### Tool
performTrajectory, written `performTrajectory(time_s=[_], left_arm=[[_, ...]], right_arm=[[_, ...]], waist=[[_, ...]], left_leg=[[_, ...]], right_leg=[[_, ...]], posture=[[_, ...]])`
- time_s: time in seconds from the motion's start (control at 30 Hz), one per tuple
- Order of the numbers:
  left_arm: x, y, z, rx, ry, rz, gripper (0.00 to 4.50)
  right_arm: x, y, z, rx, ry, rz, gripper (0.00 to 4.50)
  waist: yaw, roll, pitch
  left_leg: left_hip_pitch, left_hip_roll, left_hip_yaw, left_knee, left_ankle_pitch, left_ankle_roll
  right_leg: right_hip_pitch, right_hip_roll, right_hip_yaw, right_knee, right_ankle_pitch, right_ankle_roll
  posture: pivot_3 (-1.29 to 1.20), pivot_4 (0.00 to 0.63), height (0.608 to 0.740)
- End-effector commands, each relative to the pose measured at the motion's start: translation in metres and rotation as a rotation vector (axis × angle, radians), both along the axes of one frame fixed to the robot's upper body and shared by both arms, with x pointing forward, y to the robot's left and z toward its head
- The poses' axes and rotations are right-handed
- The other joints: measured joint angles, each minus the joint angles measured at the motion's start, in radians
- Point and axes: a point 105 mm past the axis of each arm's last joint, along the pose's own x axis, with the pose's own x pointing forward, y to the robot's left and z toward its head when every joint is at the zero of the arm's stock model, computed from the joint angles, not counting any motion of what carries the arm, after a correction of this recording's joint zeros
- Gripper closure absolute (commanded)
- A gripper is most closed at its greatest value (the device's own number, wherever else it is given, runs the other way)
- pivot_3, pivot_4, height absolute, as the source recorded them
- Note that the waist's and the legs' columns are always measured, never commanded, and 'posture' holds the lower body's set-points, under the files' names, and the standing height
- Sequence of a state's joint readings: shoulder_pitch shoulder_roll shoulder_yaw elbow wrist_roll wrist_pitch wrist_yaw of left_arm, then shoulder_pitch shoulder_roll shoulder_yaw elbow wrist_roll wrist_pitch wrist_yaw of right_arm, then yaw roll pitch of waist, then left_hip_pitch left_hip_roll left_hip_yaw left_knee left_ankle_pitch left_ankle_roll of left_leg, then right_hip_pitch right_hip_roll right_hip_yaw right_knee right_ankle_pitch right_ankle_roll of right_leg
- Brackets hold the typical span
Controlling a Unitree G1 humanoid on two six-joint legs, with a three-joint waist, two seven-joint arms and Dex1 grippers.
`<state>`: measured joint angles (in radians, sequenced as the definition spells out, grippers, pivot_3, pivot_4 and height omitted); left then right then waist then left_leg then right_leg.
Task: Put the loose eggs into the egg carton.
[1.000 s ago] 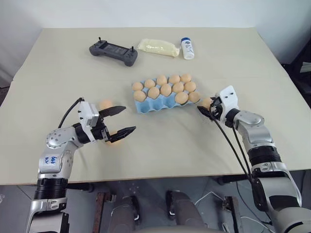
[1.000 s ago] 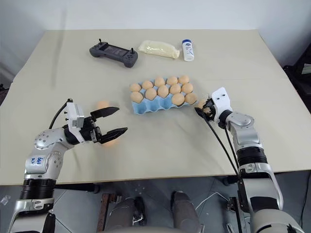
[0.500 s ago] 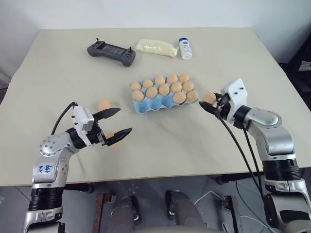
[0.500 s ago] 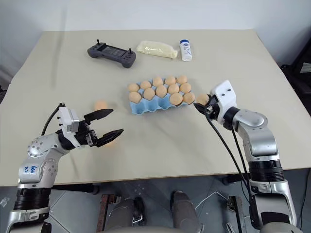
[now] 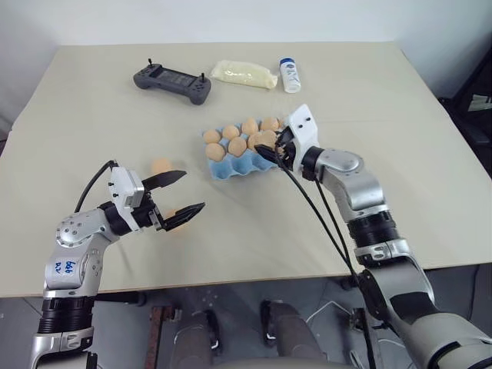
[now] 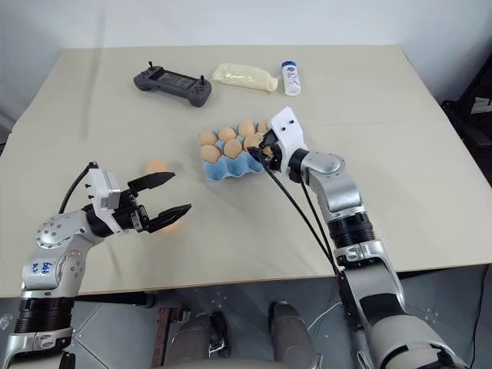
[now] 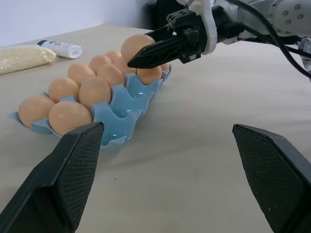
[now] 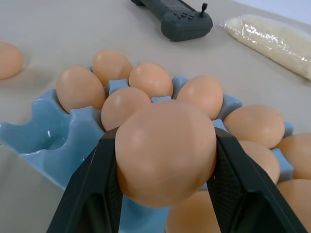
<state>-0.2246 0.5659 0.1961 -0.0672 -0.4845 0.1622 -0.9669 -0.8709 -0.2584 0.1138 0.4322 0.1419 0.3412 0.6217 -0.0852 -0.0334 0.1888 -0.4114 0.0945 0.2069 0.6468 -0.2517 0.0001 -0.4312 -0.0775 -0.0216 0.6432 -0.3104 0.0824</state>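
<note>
Swinging in from the carton's right end, the right tool (image 5: 270, 149) has lifted and now hangs above the right part of the egg carton (image 5: 223, 171), its black textured fingers (image 8: 97, 189) clamped on one smooth tan-orange egg (image 8: 166, 151), where a second ago it sat low beside the tray. Meanwhile the left tool (image 5: 184, 193) has kept its place near the tabletop's (image 5: 92, 115) front left, its two dark, cross-hatched, wedge-shaped fingers (image 7: 68, 179) spread wide and holding nothing.

That light blue moulded carton, glossy with cup-shaped wells and a scalloped edge, sits mid-tabletop; rounded matte eggs fill its back wells, while at least one front well at its left end stands bare. One loose egg (image 5: 161, 166) lies on the pale tabletop just beyond the left tool. Along the far edge lie a black game controller (image 5: 172, 80), a crinkled clear bag of pale grains (image 5: 244, 74) and a small white bottle (image 5: 290, 75).
</note>
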Motion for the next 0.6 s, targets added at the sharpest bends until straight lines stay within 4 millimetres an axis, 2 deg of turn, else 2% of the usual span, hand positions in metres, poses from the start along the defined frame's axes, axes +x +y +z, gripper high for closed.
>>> performTrajectory(time_s=[0.03,0.07,0.17,0.3,0.33,0.5,0.6], left_arm=[[-0.004,0.001,0.009,0.014,-0.049,0.005,0.0],[-0.005,0.002,0.009,0.015,-0.049,0.009,0.0],[-0.004,0.002,0.009,0.015,-0.054,0.019,0.0],[-0.004,0.002,0.011,0.015,-0.059,0.026,0.0],[-0.004,0.002,0.011,0.017,-0.061,0.029,0.0],[-0.003,0.004,0.015,0.018,-0.079,0.057,0.0],[-0.002,0.007,0.021,0.019,-0.098,0.096,0.0]], right_arm=[[0.0,0.009,0.016,0.01,-0.062,0.04,2.57],[-0.001,0.012,0.015,0.006,-0.061,0.052,2.57],[-0.002,0.016,0.012,-0.009,-0.053,0.076,1.67],[-0.005,0.018,0.013,-0.017,-0.054,0.094,0.25],[-0.005,0.018,0.014,-0.017,-0.057,0.097,0.03],[-0.01,0.015,0.027,-0.003,-0.091,0.122,0.03],[-0.014,0.007,0.038,0.014,-0.127,0.134,0.03]], waist=[[-0.001,0.0,0.0],[-0.001,0.0,0.0],[-0.003,0.0,0.0],[-0.003,0.0,0.0],[-0.003,0.0,0.0],[-0.002,0.0,0.0],[-0.001,0.0,0.0]], left_leg=[[0.0,0.0,0.0,0.0,0.0,0.0],[0.0,0.0,0.0,0.0,0.0,0.0],[0.0,0.001,0.0,0.0,0.0,-0.001],[0.0,0.002,0.0,0.0,0.0,-0.002],[0.0,0.002,0.0,0.0,0.0,-0.002],[0.0,0.002,0.0,0.0,0.0,-0.003],[0.0,0.002,0.0,-0.001,0.0,-0.002]], right_leg=[[0.0,0.0,0.0,0.0,0.0,0.0],[0.0,0.0,0.0,0.0,0.0,0.0],[-0.001,0.0,0.0,0.001,0.0,0.0],[-0.001,0.001,0.0,0.002,0.0,0.0],[-0.001,0.001,0.0,0.002,0.0,0.0],[-0.002,0.0,0.0,0.001,0.0,0.0],[-0.002,0.0,0.0,0.001,0.0,0.0]], posture=[[0.0,0.15,0.74],[0.0,0.15,0.74],[0.0,0.15,0.74],[0.0,0.15,0.74],[0.0,0.15,0.74],[0.0,0.15,0.74],[0.0,0.15,0.74]])
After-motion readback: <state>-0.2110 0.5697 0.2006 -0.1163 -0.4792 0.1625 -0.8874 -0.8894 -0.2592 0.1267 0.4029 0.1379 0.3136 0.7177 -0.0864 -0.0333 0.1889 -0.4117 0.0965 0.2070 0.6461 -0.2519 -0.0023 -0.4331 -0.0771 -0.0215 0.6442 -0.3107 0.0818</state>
